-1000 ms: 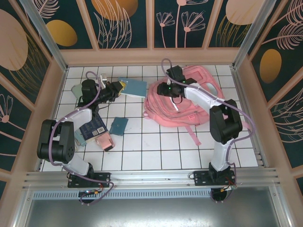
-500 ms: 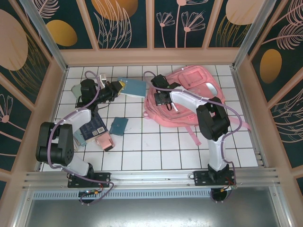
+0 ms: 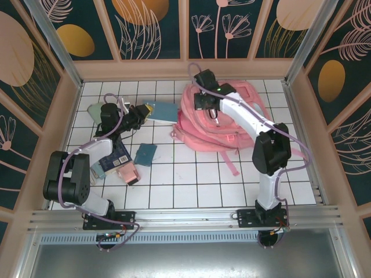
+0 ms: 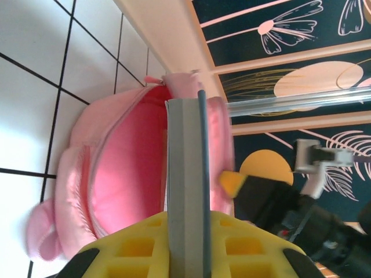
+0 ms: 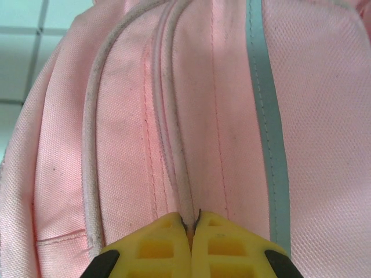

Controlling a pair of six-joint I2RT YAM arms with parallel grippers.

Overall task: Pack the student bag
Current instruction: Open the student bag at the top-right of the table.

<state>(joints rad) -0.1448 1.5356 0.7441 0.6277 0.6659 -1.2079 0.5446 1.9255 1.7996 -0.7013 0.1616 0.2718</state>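
The student bag is a big pink backpack lying at the back right of the tiled table. My right gripper is shut on a piped seam at the bag's left rim and holds it raised; in the right wrist view its jaws pinch the pink fabric. A blue book hangs in my left gripper, just left of the bag. In the left wrist view the book stands edge-on between the yellow fingers, facing the bag's open pink inside.
Near the left arm lie a small teal notebook, a dark blue book, a small pink box-like item and a pale green thing. Wooden walls ring the table. A pink strap trails toward the front.
My right gripper has shut on the bag's left rim and pulled it up and back, so the bag now stands more open. The left gripper with the book has barely shifted.
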